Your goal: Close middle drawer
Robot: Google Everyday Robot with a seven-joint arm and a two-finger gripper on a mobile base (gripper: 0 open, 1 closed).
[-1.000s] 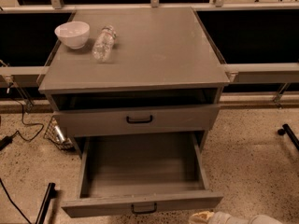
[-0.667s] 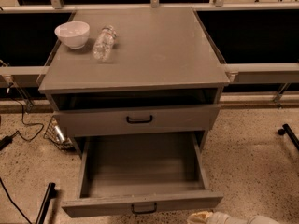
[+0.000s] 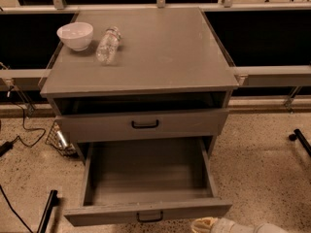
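Observation:
The middle drawer (image 3: 146,176) of the grey cabinet is pulled far out toward me. Its deep grey box is empty. Its slim front panel (image 3: 97,214) has a small dark loop handle (image 3: 149,217) at its centre. My gripper (image 3: 210,225) is a pale shape at the bottom edge of the camera view. It sits just below the right end of that front panel, and I cannot tell whether it touches the panel.
Above the open drawer is a shut drawer with a taller front and a wide black handle (image 3: 145,124). A white bowl (image 3: 75,35) and a lying plastic bottle (image 3: 108,44) rest on the cabinet top (image 3: 165,52). Cables (image 3: 19,130) lie on the floor at left.

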